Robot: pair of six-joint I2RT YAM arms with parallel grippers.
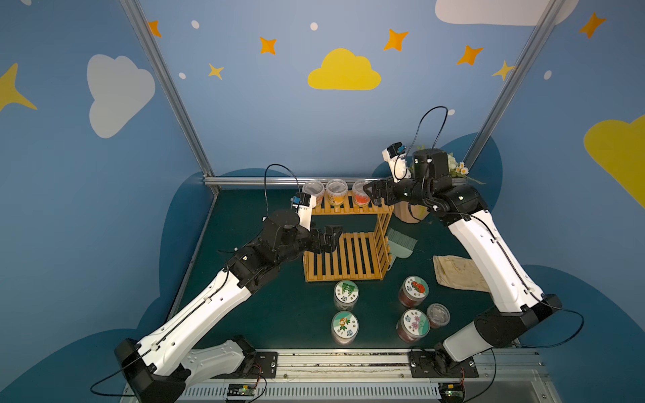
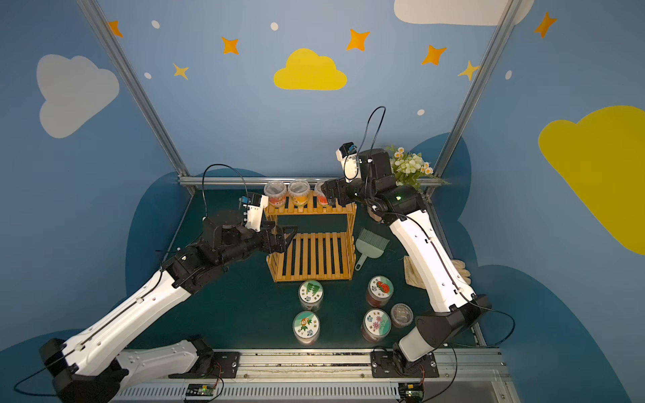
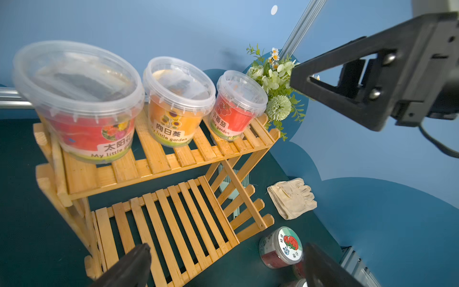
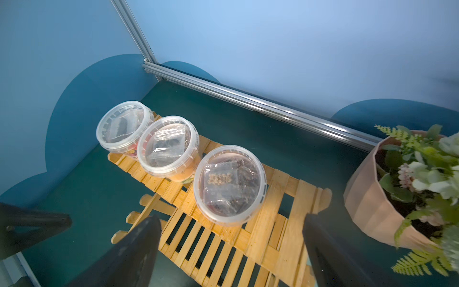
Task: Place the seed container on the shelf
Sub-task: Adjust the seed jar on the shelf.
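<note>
Three clear tubs with seed bags inside are seen in a row on the top step of the wooden shelf (image 1: 349, 258), just above the middle of the frame in both top views. The red tub (image 4: 229, 184) is set at the right end of the row. The orange tub (image 4: 169, 146) is in the middle and a third tub (image 3: 82, 99) is at the left end. All three are stood upright on the slats, close together.

The right pincer (image 1: 370, 193) is spread wide just beside the red tub. In the right wrist view its two dark fingers are seen at the bottom of the frame, and the tub does not seem to be touched by them. Nothing is gripped. The left pincer (image 1: 333, 239) is spread and empty too, over the left edge of the bottom step.

The step in hand is judged to be the letting go: the tub is on the shelf and the putting down looks finished. Next, the right pincer should be drawn up and away, so that the tub is not knocked. The flower pot (image 4: 367, 198) at the right of the frame should not be bumped either.
</note>
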